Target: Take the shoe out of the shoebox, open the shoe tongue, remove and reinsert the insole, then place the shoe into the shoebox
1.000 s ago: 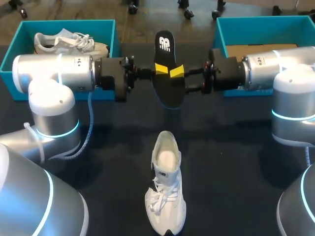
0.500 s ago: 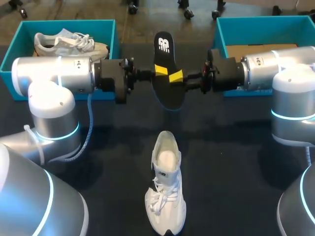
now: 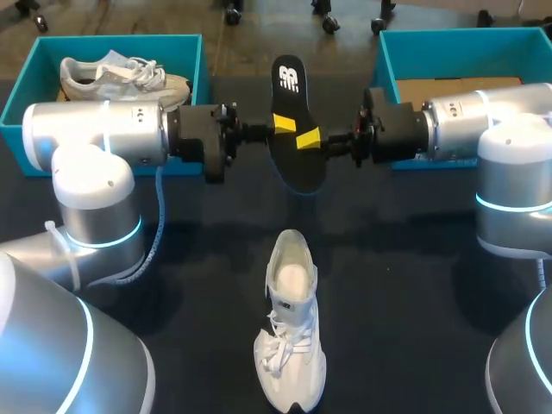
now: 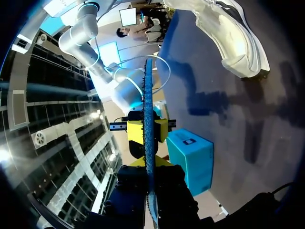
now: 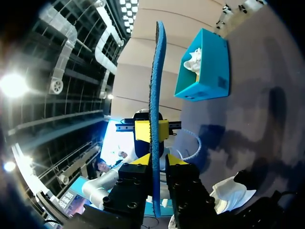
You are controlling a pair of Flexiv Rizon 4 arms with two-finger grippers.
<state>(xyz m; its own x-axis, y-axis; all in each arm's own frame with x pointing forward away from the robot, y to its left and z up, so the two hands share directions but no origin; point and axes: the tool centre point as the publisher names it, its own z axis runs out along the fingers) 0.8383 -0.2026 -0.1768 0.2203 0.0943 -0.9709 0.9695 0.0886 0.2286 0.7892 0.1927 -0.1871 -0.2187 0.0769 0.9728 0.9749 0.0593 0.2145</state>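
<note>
My left gripper [image 3: 281,123] and right gripper [image 3: 309,138] both pinch the insole [image 3: 291,95] (midair); I'd tilt it toe-first into the shoe [image 3: 291,345].

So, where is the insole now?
In the head view the insole is held above the middle of the table, gripped by the left tool and right tool, beyond the white shoe, between the left shoebox and right shoebox.

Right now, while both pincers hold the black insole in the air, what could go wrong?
1. The left pincer and the right pincer are both shut on the insole, from opposite sides. Uneven motion of the arms could bend it or pull it out of one grip.
2. The white shoe stands free on the table with nothing holding it. Pushing the insole in may slide or tip it.
</note>
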